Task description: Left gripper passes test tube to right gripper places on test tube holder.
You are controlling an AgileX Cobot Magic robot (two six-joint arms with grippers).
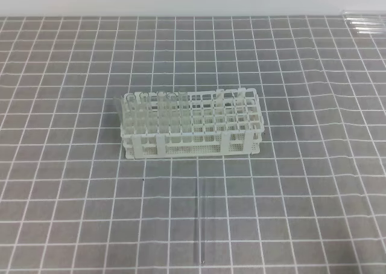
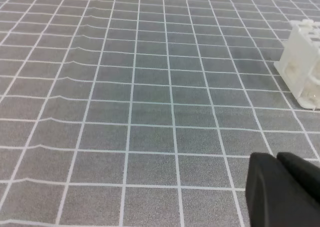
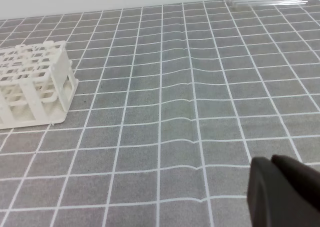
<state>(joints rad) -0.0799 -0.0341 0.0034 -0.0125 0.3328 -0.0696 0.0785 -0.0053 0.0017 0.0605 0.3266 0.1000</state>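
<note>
The test tube (image 1: 200, 226) lies flat on the grey checked cloth (image 1: 72, 183), just in front of the white rack (image 1: 192, 124) and not touching it. Both the left gripper (image 2: 280, 159) and right gripper (image 3: 274, 162) are closed and hold nothing, hovering over bare cloth.

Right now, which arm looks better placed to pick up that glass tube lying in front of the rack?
Hard to call. The test tube lies centrally before the rack, and neither wrist view shows it. Both claws, left and right, are shut and empty. The plan has left going first.
</note>
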